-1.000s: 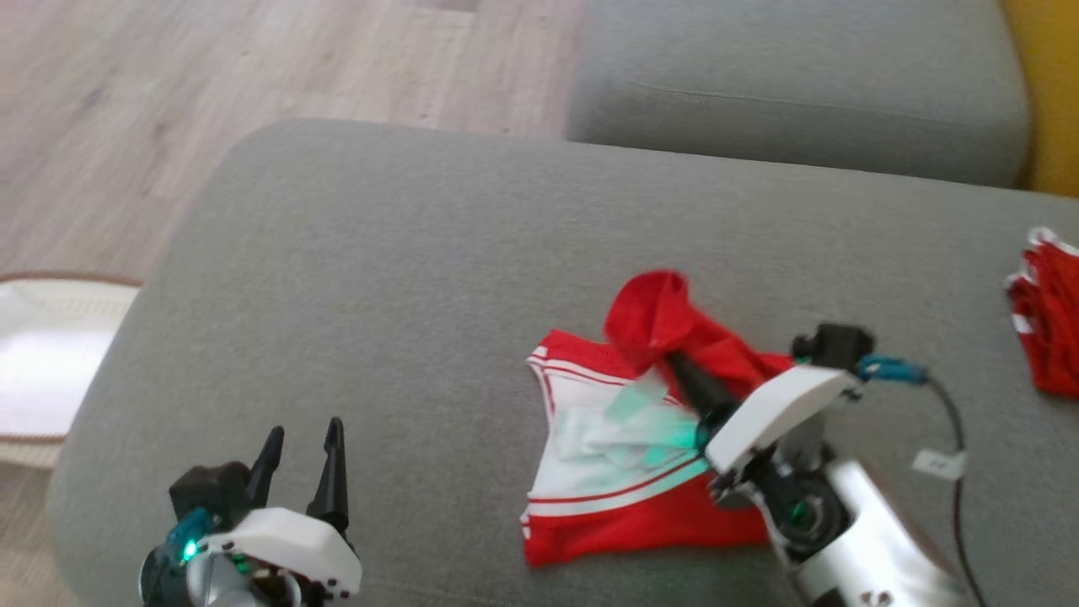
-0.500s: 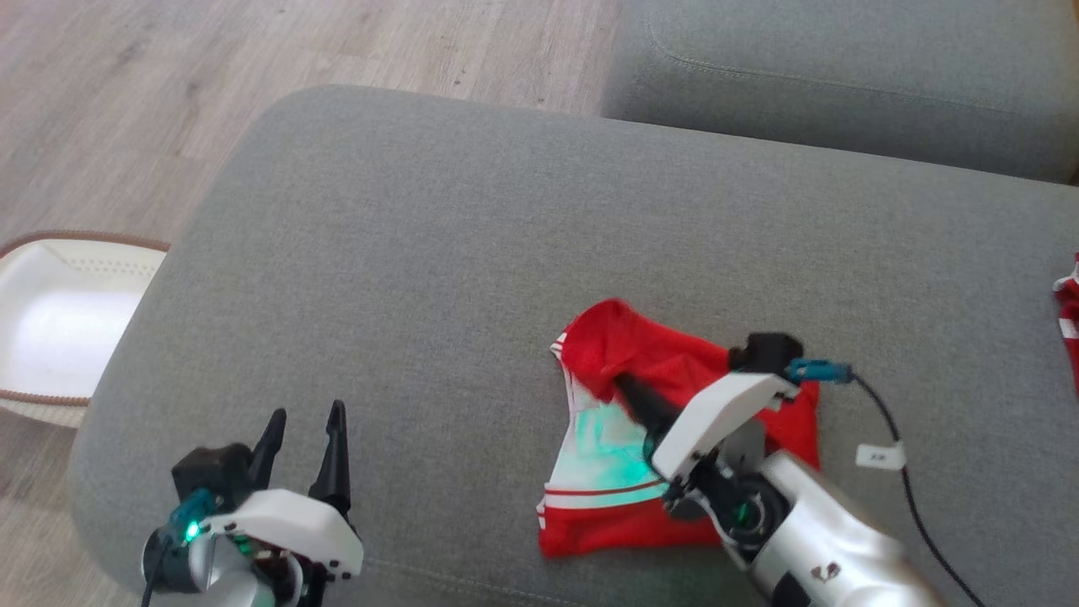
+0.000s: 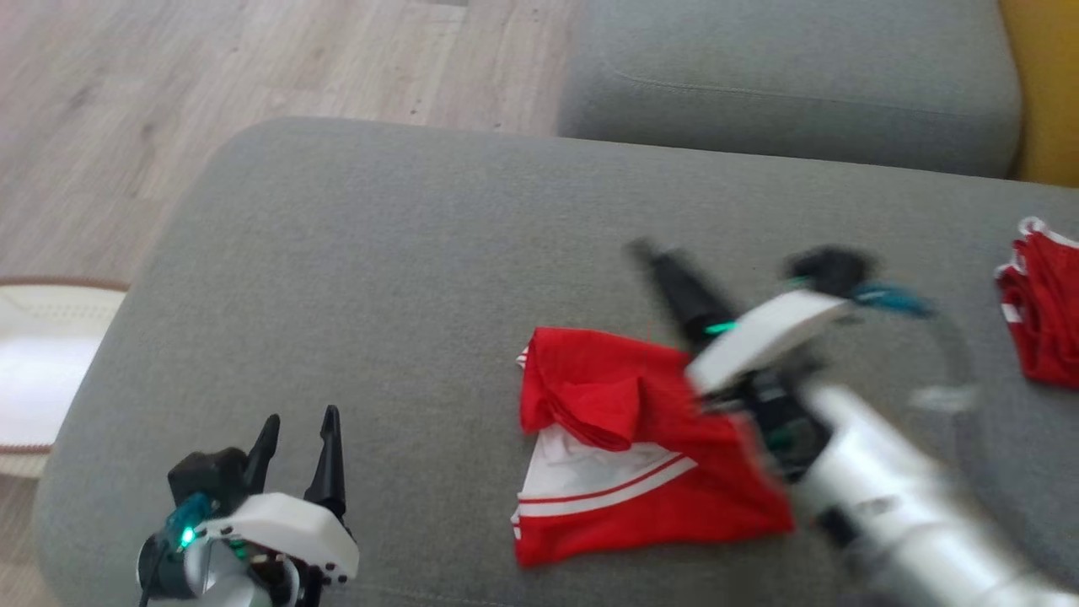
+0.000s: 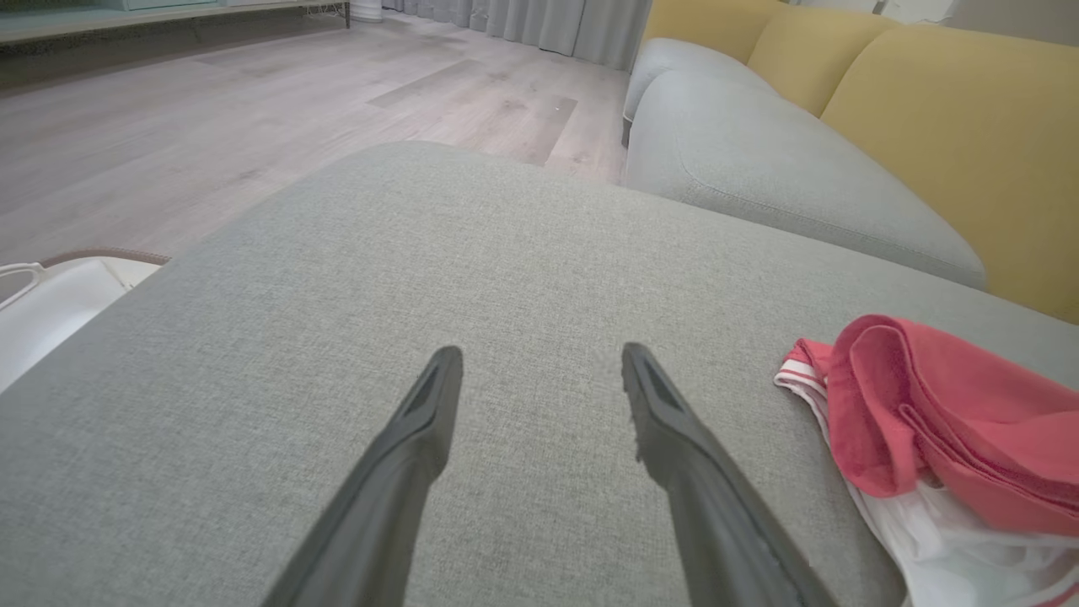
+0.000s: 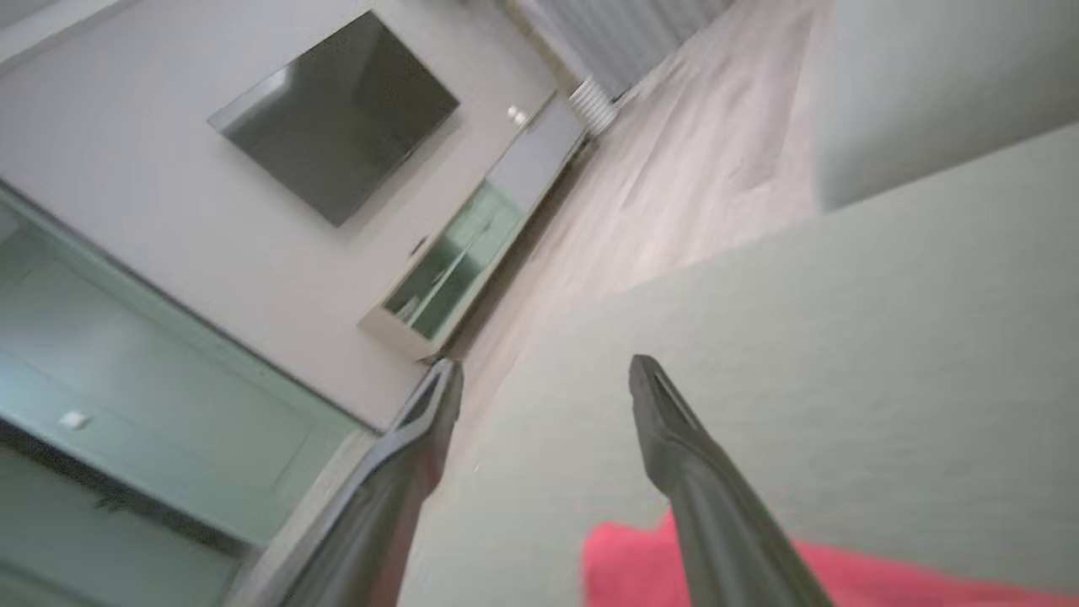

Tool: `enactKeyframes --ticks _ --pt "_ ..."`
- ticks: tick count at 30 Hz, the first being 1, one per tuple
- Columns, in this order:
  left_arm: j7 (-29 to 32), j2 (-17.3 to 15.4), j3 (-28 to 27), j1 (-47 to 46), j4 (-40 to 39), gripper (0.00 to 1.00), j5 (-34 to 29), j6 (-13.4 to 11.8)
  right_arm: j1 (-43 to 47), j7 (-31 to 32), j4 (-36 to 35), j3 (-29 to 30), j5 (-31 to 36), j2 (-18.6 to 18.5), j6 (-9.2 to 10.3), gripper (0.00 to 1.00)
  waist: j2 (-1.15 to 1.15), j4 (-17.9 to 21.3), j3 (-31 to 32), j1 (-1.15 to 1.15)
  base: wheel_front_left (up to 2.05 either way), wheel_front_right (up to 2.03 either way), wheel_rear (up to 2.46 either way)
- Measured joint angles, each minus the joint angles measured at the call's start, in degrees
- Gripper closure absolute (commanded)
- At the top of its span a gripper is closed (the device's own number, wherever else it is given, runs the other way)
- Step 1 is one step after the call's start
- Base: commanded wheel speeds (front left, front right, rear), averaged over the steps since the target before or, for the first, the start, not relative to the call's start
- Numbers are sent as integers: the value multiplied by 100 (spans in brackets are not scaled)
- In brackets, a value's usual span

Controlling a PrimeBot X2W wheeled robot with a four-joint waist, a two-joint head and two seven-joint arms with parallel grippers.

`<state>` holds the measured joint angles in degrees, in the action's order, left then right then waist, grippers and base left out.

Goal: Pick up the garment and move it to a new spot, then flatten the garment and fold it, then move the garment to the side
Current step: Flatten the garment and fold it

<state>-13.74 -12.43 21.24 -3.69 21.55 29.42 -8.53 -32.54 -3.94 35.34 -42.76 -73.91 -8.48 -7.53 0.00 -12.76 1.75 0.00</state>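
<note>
1. Red-and-white shorts lie crumpled on the grey seat cushion, right of centre and near its front edge, with the red top part folded over the white
2. Right gripper is motion-blurred over the shorts' far edge; wrist view shows jaws apart, holding nothing
3. Left gripper at front left, jaws spread, empty, well apart from the shorts
4. Bare cushion left of and beyond the shorts
5. Second red garment at the cushion's right edge; white basket on the floor past the left edge

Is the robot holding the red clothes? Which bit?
Nothing is held. The left gripper and right gripper are both open and empty; the garment lies on the cushion.
</note>
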Motion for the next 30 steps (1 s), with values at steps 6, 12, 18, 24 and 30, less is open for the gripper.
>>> enactKeyframes --ticks 6,12,18,24,30 --pt "-5 12 3 7 -98 0 0 -4 4 -116 322 435 746 -1227 0 0 0 136 -7 0 0 0 0" --pt "-47 21 5 9 -83 0 0 3 32 177 530 443 1249 -1190 0 95 0 131 -64 0 0 0 0" --pt "-47 62 13 3 -25 0 0 47 250 1018 687 245 1419 -772 0 100 0 7 -74 0 0 0 0" --pt "-47 65 7 -1 20 0 0 48 680 1794 788 -31 1597 -318 0 100 0 -164 -115 0 0 0 0" --pt "-48 70 -5 -3 44 0 0 48 921 2292 257 -449 1611 171 0 100 0 -209 -179 0 0 0 0"
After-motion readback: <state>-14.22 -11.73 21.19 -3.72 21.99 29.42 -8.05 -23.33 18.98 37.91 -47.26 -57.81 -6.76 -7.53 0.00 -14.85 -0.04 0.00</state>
